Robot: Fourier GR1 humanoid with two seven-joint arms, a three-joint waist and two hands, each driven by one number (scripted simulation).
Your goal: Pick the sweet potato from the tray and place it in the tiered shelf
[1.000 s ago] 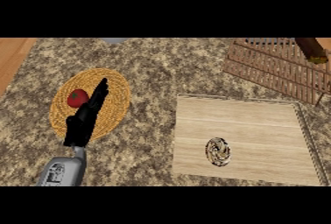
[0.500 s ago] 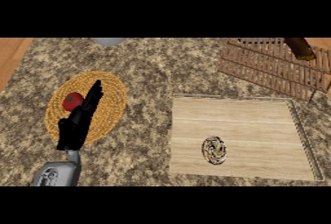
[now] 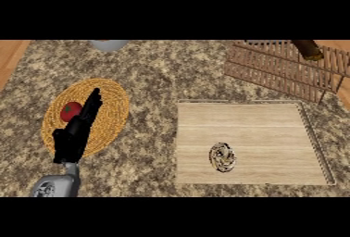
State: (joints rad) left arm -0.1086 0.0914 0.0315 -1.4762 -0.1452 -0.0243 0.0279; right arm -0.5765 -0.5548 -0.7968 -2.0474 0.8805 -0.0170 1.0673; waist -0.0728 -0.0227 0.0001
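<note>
We look steeply down on a speckled granite counter (image 3: 150,83) that fills most of the frame, with a strip of bare wood showing at the upper left edge. At lower right lies a pale wooden tray (image 3: 273,120), square and planked, with a thin raised rim. On it, toward the lower middle, rests a small mottled oval, brown and cream, which we take for the sweet potato (image 3: 222,157). At upper right stands the slatted wooden shelf (image 3: 280,67), and a dark brown object (image 3: 308,48) sits at its top edge. A grey rounded thing (image 3: 108,44) peeks in at top centre-left. At left, a round woven mat (image 3: 113,99), straw-yellow, carries a red tomato (image 3: 70,111). Our left hand (image 3: 77,134) lies over the mat just right of the tomato, fingers straight and close together, holding nothing. Since half a second ago the whole scene sits a little further left in the frame.
</note>
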